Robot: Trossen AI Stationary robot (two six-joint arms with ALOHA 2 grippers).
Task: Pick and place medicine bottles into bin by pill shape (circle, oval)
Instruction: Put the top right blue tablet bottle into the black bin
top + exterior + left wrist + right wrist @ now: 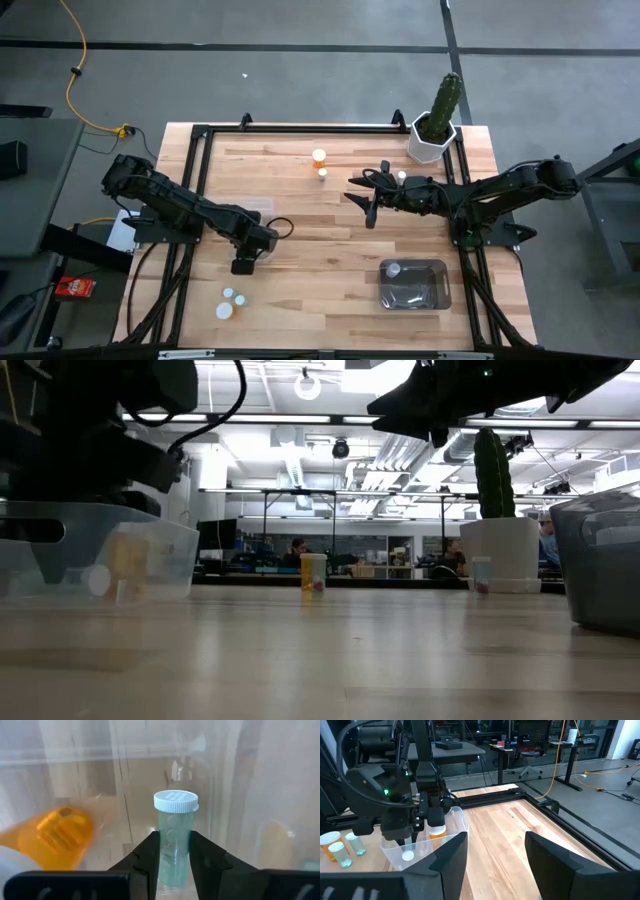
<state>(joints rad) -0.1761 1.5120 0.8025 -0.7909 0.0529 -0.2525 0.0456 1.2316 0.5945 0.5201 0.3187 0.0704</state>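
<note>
A pale green medicine bottle (174,845) with a white cap lies on its side on the floor of a clear bin (170,555) at the table's left. My left gripper (174,862) points down into this bin (455,822) and is shut on the bottle. An orange bottle (60,832) lies beside it in the bin. My right gripper (365,195) hovers open and level over the table's middle, holding nothing. More bottles stand on the table: two (319,157) at the far middle, one (402,177) under the right arm, three (230,300) at the near left. My left gripper pinches the pale green bottle's body (172,865), below its white cap (175,801), between its two fingers (150,857). The fingers come from above, pointing down, and lie across the bottle. The bottle lies on its side on the bin floor.
A dark bin (430,290) at the near right holds one bottle (393,268). A white pot with a green cactus (437,125) stands at the far right corner. A black frame (300,128) rims the wooden table. People sit in the room beyond.
</note>
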